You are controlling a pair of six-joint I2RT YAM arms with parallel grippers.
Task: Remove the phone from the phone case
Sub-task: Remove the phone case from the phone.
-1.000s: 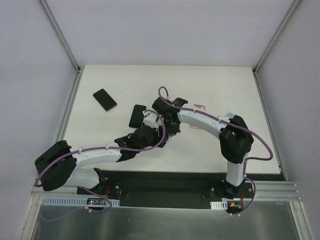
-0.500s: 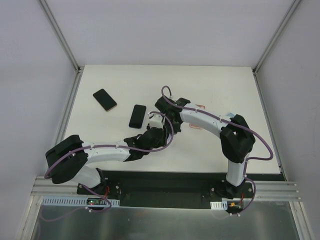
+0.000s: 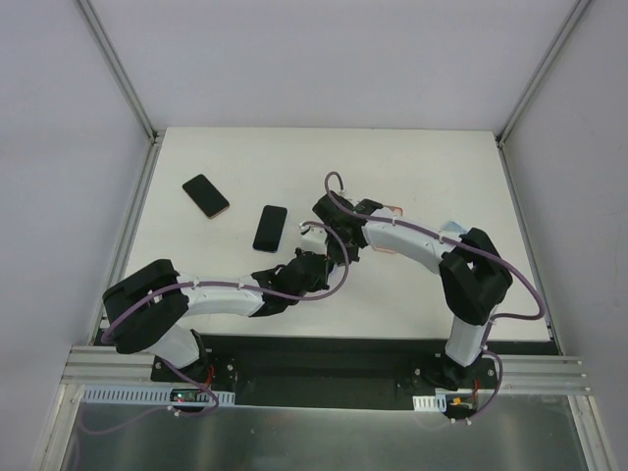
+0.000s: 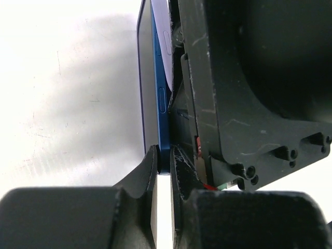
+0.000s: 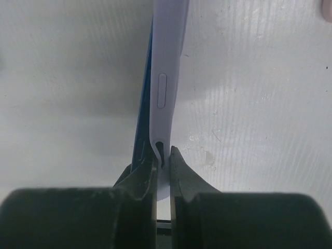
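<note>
In the right wrist view a pale lilac phone case (image 5: 167,78) stands on edge, and my right gripper (image 5: 163,165) is shut on its lower rim. The blue phone (image 5: 141,132) leans out of the case on its left side. In the left wrist view the same blue phone (image 4: 162,104) runs upward edge-on. My left gripper (image 4: 164,162) is shut on its near end, close against the right gripper's black body (image 4: 244,78). From above, the left gripper (image 3: 312,259) and right gripper (image 3: 331,243) meet mid-table, and only a pale sliver of the case (image 3: 312,234) shows.
Two other dark phones lie flat on the white table (image 3: 442,177): one (image 3: 205,195) at the back left, one (image 3: 270,228) just left of the grippers. A pinkish item (image 3: 392,211) peeks out behind the right forearm.
My left arm has moved slightly right beside the right gripper, and its jaws have shut on the phone's edge. The right gripper has drifted slightly right, still shut.
</note>
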